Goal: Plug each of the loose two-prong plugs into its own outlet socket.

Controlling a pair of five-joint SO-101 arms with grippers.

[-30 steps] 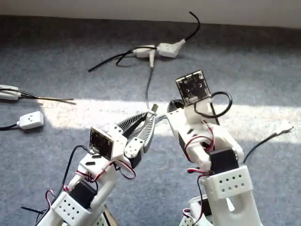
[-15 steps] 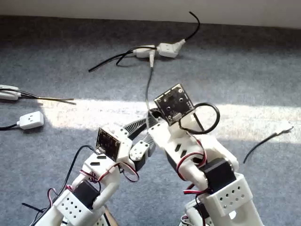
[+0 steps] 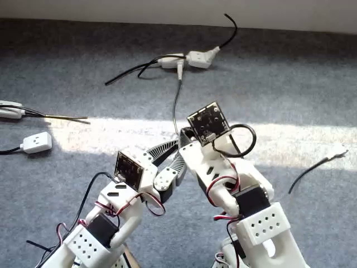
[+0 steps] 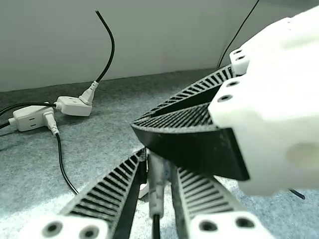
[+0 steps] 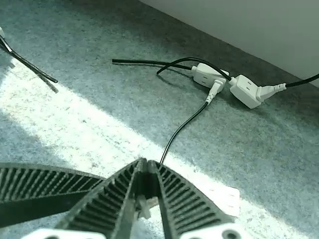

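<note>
1. Down at the middle of the carpeted floor [image 3: 290, 95], the two arms meet nose to nose. The left end effector [image 4: 158, 167] is clamped on a slim white plug [image 4: 155, 191], with a black cord [image 3: 176, 103] trailing off it.
2. The right end effector [image 5: 147, 167] sits just beside it, jaws drawn nearly together with a sliver of white between them. Whether it grips the plug cannot be told.
3. Handling call: the plug looks light, hard and smooth, so it could easily twist in a pinch, and the limp cord will tug on it. The best hold is across the body's flat sides behind the prongs, never on the cord.
4. Far up the floor, a joined pair of white sockets [image 3: 192, 58] lies near the wall [image 3: 167, 8], and another cord runs up to it. A loose white socket [image 3: 37, 142] lies well apart on the left arm's side. It is probably light enough to skid when pushed, so it wants bracing.
5. Surface: grey short-pile carpet, with a bright band of sunlight [image 3: 111, 131] across it.
</note>
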